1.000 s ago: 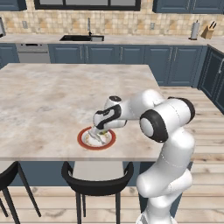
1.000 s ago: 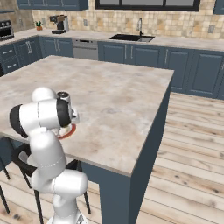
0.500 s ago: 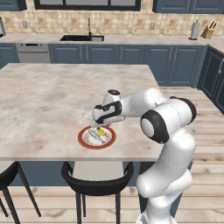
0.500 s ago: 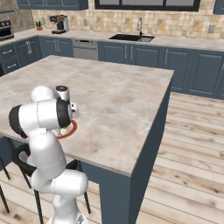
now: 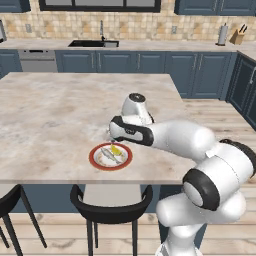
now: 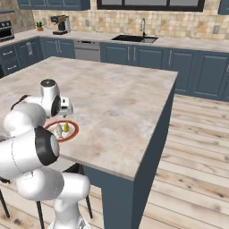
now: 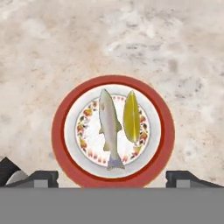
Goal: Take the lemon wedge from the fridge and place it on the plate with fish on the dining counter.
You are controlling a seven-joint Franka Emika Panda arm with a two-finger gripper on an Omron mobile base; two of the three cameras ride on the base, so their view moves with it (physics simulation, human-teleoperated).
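Gripper [image 7: 112, 177] status, as I read it in the hand view: the 2 dark fingertips [image 7: 41, 177] sit at the bottom left and bottom right of the frame, spread wide apart with nothing between them. The plate [image 7: 61, 131] fills the centre of that frame, directly beyond the spread tips. On its pale centre the fish [image 7: 109, 127] lies lengthwise, tail toward the bottom of the frame. The lemon wedge [image 7: 131, 116] rests on the plate just right of the fish, close alongside it; I cannot tell whether they touch.

In the left base view I see the plate [image 5: 95, 159] at centre frame, near the front edge of the dining counter [image 5: 55, 110], with the lemon wedge [image 5: 116, 149] a yellow spot on it. The gripper [image 5: 111, 136] hangs just above the plate's upper rim. A black stool [image 5: 111, 207] stands below the counter edge.

In the right base view the plate [image 6: 73, 131] appears at left of centre, partly behind the arm.
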